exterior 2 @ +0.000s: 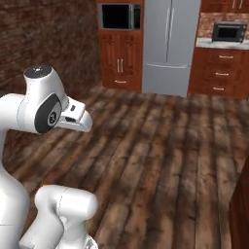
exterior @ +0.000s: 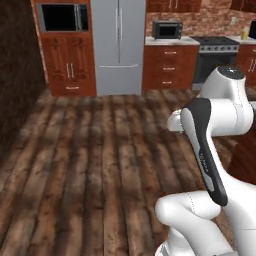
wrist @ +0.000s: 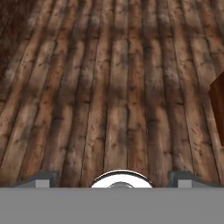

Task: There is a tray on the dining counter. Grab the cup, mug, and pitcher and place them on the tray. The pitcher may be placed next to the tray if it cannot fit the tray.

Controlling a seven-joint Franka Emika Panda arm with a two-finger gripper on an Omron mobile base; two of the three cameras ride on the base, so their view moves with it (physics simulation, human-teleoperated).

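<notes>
My gripper is open over bare wood floor. In the hand view its two fingertips stand far apart at the bottom with nothing between them. The white arm is folded close above the base, and its hand points forward and down at the floor. The tray, the cup, the mug and the pitcher are out of view. A reddish wood panel juts in at the right edge. I cannot tell whether it belongs to the dining counter.
Dark plank floor stretches ahead to the kitchen wall. There stand a steel fridge, wood cabinets with a built-in microwave and a stove. A dark brick wall closes the left side.
</notes>
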